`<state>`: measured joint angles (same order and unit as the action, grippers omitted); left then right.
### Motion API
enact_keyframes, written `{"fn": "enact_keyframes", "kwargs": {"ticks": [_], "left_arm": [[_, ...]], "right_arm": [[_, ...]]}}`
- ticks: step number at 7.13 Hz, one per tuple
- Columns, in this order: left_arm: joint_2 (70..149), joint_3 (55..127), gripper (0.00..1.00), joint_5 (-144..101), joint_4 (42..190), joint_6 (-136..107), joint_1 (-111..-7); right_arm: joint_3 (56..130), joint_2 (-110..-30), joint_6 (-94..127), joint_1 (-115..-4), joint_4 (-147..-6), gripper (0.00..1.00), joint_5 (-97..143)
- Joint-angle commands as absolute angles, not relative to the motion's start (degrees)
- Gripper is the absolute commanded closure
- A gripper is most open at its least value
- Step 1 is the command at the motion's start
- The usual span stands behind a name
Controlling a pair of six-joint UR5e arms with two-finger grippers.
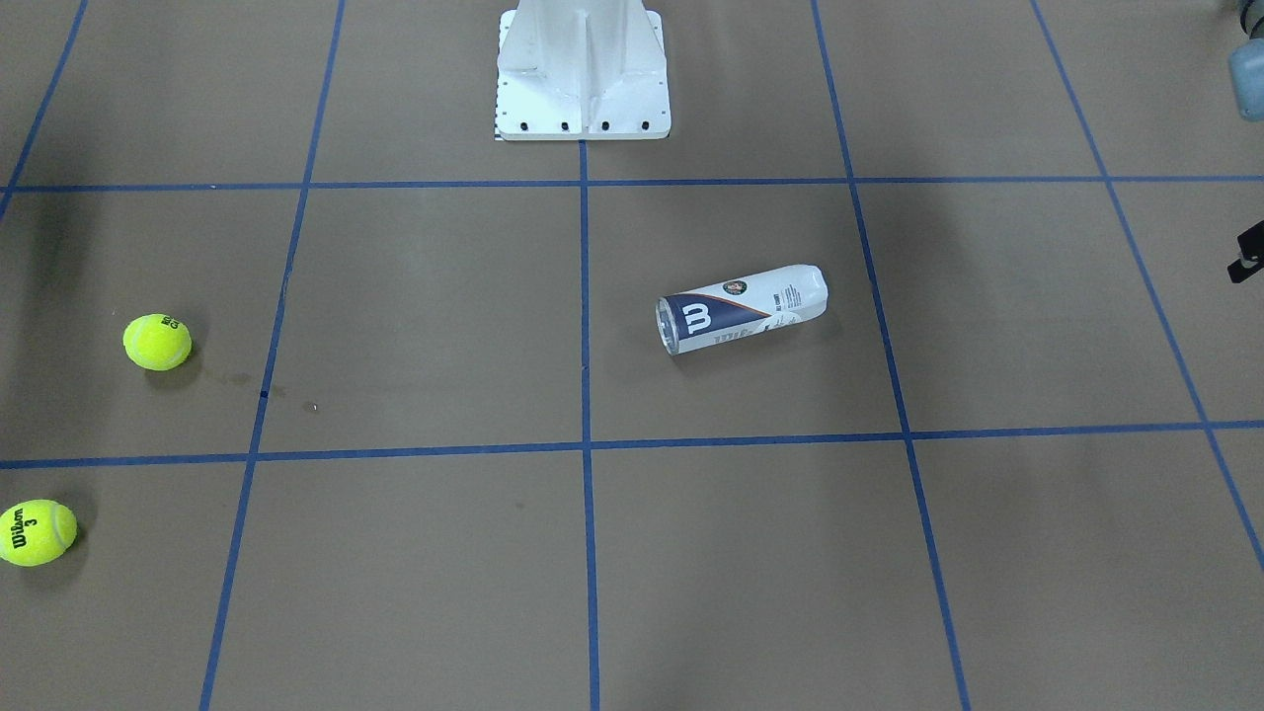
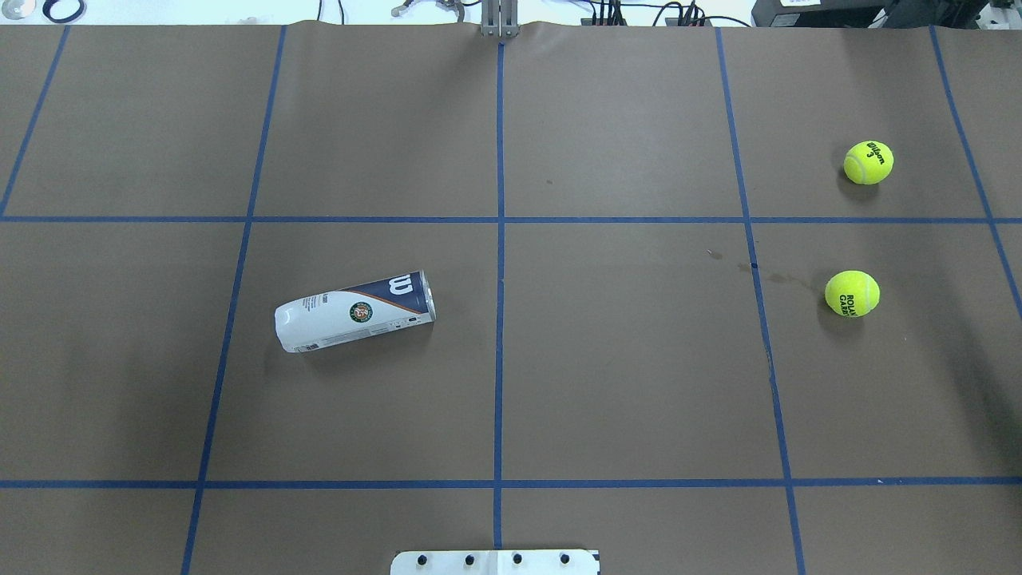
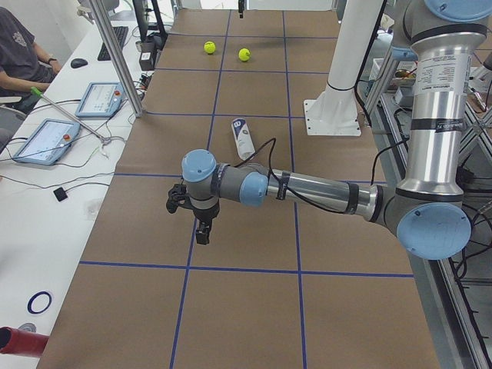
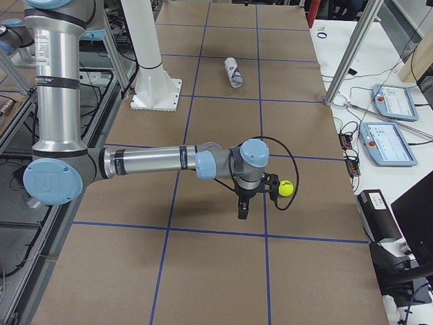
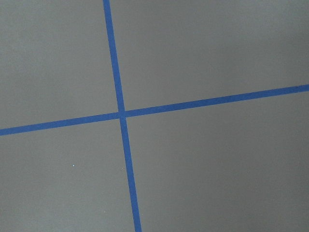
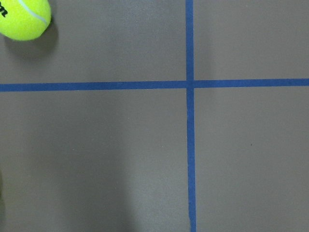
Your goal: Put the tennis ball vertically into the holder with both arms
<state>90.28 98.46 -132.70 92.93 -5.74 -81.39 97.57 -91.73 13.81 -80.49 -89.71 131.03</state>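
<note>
Overhead exterior view has the holder (image 2: 355, 311) lying on its side in the robot's left half of the table (image 2: 623, 359), a little askew to the grid. Its rimmed mouth end with the navy "W" is turned toward the centre line and its white closed end points outward. Both tennis balls sit well apart from it on the robot's right, the nearer ball (image 2: 852, 293) and the farther ball (image 2: 869, 162) on either side of a blue tape line (image 2: 878, 220). Nothing is held: the left gripper (image 3: 203, 233) hangs over bare table short of the holder, and the right gripper (image 4: 242, 207) hangs near a ball. I cannot tell from these side views whether either pair of fingers is apart or together. The step in hand looks like the first reach. The holder is a smooth, glossy, thin-walled cylinder, likely to roll or slip, so the left fingers would do best closing across its width around mid-length, square to its axis. The grip should be gentle enough not to dent it, then stand it mouth up and plumb. The ball is fuzzy felt, slightly yielding and easy to pinch, yet free to roll, so the right fingers should straddle its centre from above. The table's brown covering is matte and flat, offering little to stop either
</note>
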Motion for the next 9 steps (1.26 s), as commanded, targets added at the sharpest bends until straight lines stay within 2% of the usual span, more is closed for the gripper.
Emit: {"fn": "enact_keyframes", "kwargs": {"ticks": [1,9], "left_arm": [[90.0,99.6,0.00,-132.8,93.1,-5.5,-81.4],[88.2,103.0,0.00,-135.8,95.3,-6.0,-81.2]], "right_arm": [[98.1,-91.6,13.8,-80.5,-90.2,0.01,131.1],[97.9,-91.6,14.1,-80.4,-89.7,0.01,131.1]]}}
